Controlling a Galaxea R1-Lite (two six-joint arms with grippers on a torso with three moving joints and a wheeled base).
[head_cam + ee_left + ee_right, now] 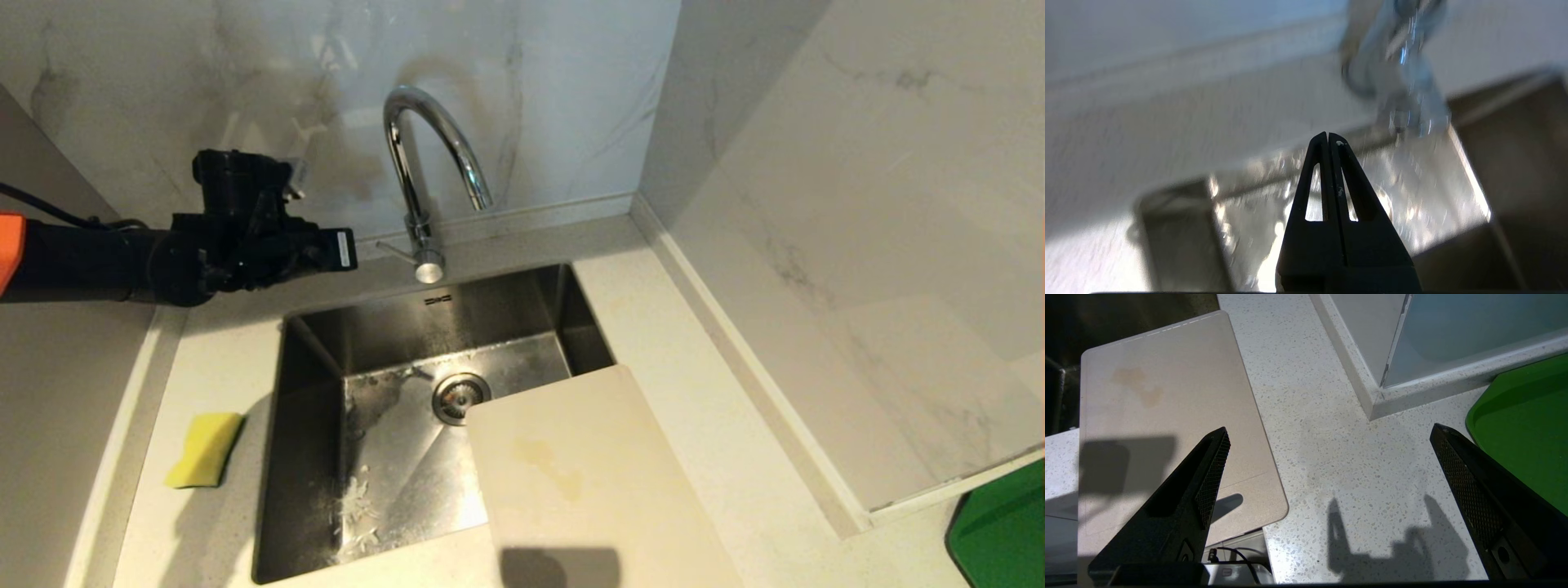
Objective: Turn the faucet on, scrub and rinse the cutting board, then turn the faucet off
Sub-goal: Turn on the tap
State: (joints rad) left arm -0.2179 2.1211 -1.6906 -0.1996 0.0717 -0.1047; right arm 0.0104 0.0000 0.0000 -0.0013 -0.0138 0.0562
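Risk: left gripper (347, 249), jaws together, just left of faucet (424, 163) lever (396, 249); could glance off thin lever or overshoot. Cutting board (580, 474) bridging sink (310, 318) near-right corner, could tip. Right gripper (1327, 457) jaws apart, idle over surface (1339, 437).

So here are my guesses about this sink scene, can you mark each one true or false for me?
1. The yellow sponge lies inside the steel sink. False: it lies on the counter beside the sink.
2. The cream plastic cutting board partly overhangs the sink. True.
3. The left gripper is shut. True.
4. Water runs from the chrome gooseneck faucet. False: no stream shows.
5. The right gripper holds the board. False: it is open, holding nothing.
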